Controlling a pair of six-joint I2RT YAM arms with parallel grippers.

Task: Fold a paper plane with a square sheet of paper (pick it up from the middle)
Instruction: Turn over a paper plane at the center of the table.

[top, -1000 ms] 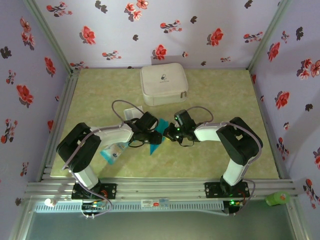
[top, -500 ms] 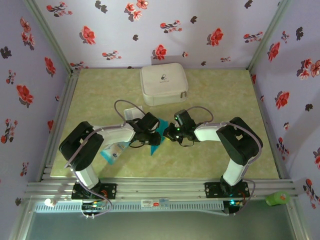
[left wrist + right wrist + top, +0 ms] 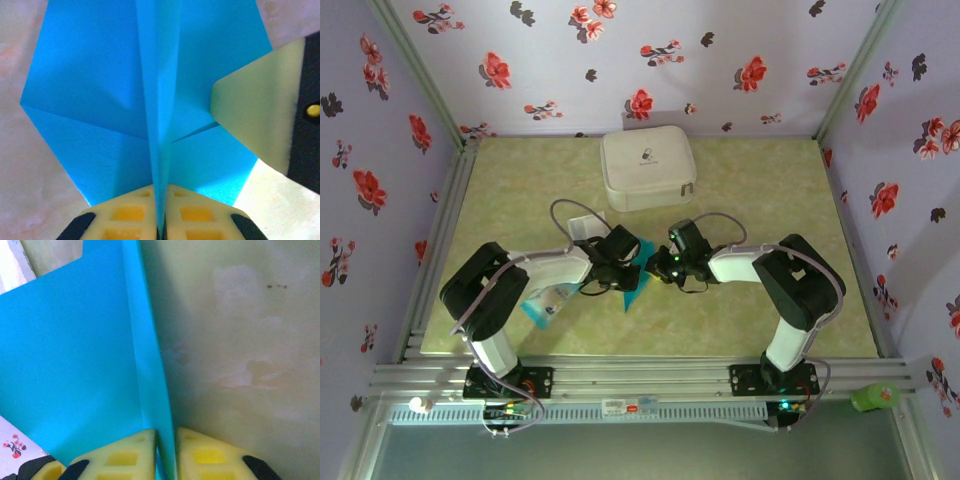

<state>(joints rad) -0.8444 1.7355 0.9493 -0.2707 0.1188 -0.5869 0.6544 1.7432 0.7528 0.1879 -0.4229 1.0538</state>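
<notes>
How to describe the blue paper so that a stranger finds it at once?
Begin at the white zipped case, farthest from the arms. Nearer, between the left pincer and the right pincer, sits the bright blue paper. Unlike the pale blue-and-white packet to its left, it is plain and creased.

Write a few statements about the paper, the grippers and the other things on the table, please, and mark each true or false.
1. The left gripper is pinching a raised fold of the paper. True.
2. The case sits at the near edge, by the arm bases. False: it lies at the far side of the table.
3. The paper lies flat and uncreased. False: it is creased, with a ridge standing up.
4. The right gripper straddles the ridge. True.
5. The packet lies beside the right arm. False: it lies by the left arm.
</notes>
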